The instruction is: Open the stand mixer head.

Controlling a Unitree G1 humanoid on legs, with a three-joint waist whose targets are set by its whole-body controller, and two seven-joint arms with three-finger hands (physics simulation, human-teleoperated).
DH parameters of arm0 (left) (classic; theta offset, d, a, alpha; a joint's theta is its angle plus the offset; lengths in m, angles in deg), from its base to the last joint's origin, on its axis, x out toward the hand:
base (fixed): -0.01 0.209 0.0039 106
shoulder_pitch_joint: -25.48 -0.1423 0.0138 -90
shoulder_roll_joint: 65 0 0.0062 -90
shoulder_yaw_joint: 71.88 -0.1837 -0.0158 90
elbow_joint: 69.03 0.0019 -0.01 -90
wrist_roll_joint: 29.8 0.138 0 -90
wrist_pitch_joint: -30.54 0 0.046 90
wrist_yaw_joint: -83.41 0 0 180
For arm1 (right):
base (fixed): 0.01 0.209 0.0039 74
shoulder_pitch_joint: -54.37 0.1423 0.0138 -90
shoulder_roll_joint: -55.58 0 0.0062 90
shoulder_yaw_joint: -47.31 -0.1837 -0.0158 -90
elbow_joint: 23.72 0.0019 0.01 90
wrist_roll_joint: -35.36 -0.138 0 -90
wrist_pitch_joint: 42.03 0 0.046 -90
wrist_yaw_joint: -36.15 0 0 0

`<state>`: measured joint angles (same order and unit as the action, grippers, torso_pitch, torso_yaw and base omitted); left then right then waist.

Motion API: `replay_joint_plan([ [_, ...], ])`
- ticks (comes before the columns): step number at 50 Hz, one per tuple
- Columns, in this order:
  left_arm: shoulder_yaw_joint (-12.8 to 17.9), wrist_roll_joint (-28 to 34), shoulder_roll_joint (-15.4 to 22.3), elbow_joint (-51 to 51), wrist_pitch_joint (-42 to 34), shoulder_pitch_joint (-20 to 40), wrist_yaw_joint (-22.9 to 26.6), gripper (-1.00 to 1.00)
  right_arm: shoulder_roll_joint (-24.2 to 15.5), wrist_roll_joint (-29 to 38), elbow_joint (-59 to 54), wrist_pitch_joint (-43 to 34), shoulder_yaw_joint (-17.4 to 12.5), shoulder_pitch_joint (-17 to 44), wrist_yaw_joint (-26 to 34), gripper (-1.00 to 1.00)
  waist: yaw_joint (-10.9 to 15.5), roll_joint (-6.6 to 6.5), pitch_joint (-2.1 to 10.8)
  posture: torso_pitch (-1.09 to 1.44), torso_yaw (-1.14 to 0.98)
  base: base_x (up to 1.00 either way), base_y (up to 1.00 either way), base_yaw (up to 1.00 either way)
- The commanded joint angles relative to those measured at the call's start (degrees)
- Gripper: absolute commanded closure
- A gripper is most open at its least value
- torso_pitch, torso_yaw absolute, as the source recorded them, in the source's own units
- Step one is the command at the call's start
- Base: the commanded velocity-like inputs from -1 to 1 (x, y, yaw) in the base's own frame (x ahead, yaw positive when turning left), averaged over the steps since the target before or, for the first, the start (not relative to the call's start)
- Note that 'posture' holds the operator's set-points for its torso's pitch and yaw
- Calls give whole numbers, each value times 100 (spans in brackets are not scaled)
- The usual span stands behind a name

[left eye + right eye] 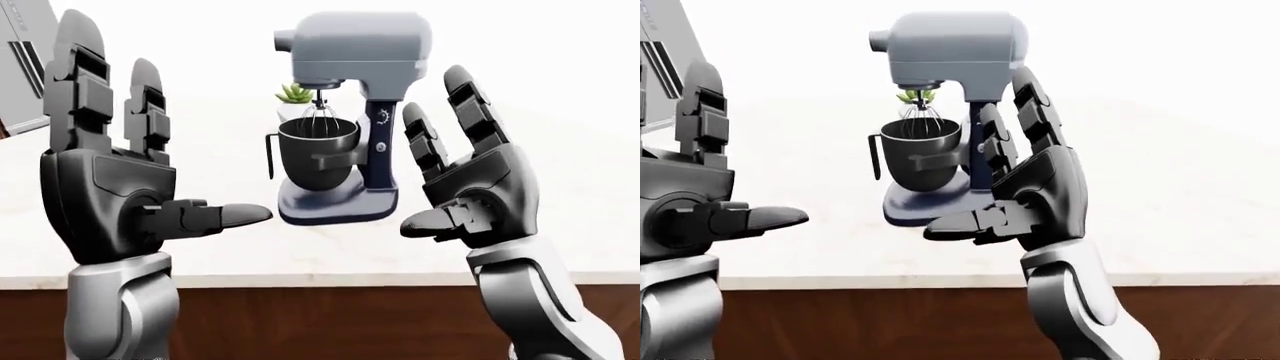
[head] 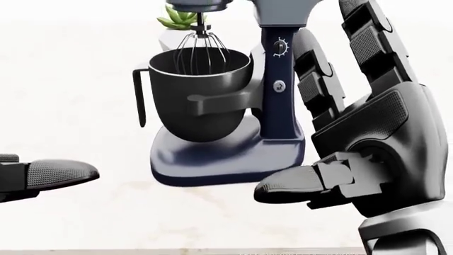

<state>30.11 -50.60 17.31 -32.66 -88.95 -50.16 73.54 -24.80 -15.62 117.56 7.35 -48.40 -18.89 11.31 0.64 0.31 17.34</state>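
The stand mixer has a grey head (image 1: 352,46), a dark blue column (image 1: 380,150) and a base (image 1: 335,208). Its head is down, with the whisk (image 2: 202,45) hanging into the black bowl (image 2: 195,101). My right hand (image 1: 425,161) is open just right of the column, fingers upright, thumb pointing left below the base; I cannot tell whether it touches. My left hand (image 1: 170,135) is open at the left of the left-eye view, clear of the mixer. In the head view only the left thumb (image 2: 57,172) shows.
A small green plant (image 1: 295,94) stands behind the mixer. The white marble counter (image 1: 300,255) ends in an edge low in the eye views, with brown cabinet fronts (image 1: 320,322) below. A grey appliance (image 1: 25,52) shows at the top left.
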Motion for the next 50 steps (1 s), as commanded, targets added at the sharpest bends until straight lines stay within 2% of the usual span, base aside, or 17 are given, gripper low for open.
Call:
replay_joint_plan([
  [1,11,6,31,-82,103,125,12,-99,3,-153,37,48,-78,227,-115,-100,3,-15,-2,-41,0,0,0,0],
  [26,46,-24,55,-78,84,141,2,-100,98,-170,-96,-40,106,0,-188,-100,15,-12,-59,-41,0,0,0,0],
  [31,45,-29,55,-92,76,138,-5,-100,150,-337,-166,-115,69,50,-328,-100,19,-18,-59,-41,0,0,0,0],
  [50,36,-22,59,-80,70,149,-18,-99,206,-296,-304,-101,174,96,-334,-100,35,-23,-30,-41,0,0,0,0],
])
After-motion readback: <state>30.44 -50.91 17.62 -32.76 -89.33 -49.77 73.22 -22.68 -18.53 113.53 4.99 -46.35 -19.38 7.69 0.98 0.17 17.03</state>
